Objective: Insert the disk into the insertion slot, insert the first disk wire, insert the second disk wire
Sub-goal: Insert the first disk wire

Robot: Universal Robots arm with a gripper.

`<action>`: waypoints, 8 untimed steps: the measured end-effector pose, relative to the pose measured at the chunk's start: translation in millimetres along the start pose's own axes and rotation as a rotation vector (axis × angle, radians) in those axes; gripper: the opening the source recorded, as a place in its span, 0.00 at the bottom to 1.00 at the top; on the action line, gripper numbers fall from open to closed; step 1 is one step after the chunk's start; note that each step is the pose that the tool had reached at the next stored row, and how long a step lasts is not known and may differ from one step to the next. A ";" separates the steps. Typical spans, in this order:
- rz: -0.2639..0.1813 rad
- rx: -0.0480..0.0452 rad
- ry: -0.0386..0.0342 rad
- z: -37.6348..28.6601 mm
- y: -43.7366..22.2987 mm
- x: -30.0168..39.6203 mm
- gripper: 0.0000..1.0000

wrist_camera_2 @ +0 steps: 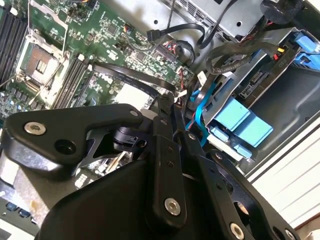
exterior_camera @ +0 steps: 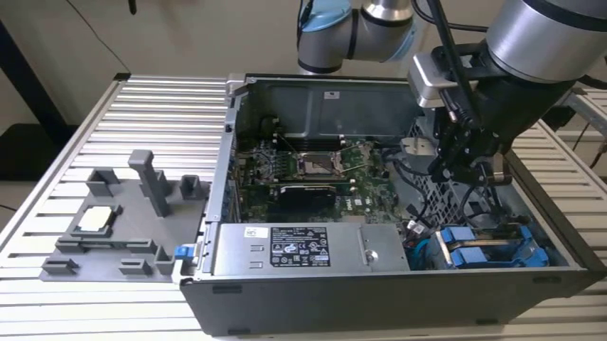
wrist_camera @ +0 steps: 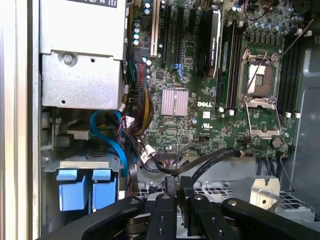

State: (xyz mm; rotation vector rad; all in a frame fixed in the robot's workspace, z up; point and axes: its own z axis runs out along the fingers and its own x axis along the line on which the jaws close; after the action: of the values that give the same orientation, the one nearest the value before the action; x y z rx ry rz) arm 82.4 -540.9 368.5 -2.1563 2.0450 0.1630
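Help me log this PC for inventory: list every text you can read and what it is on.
Power supply label: print too small to read.
Small sticker beside it: too small to read.
Back wall sticker: blurred.
Board: white brand mark by the heatsink, "DELL"; its other print is too small to read.
The text "DELL" can be quoted.

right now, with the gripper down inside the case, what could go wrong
The gripper hangs inside the case among loose black cables; a finger could snag one. The disk already sits in the bay by the case's front corner, and blue wires curl close to it, so a move there could catch them. The motherboard lies bare beneath the arm, so a low pass might strike it.
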 end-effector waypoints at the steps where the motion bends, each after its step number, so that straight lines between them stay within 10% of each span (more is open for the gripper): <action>1: 0.000 0.0000 0.0000 0.0 0.0 0.0 0.16; 5: -0.001 -0.0004 0.0037 0.0 0.0 0.1 0.16; 8: -0.003 -0.0030 0.0487 0.0 -0.1 0.0 0.16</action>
State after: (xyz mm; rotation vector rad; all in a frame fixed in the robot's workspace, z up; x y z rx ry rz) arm 82.5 -541.0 368.5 -2.1859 2.0687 0.1144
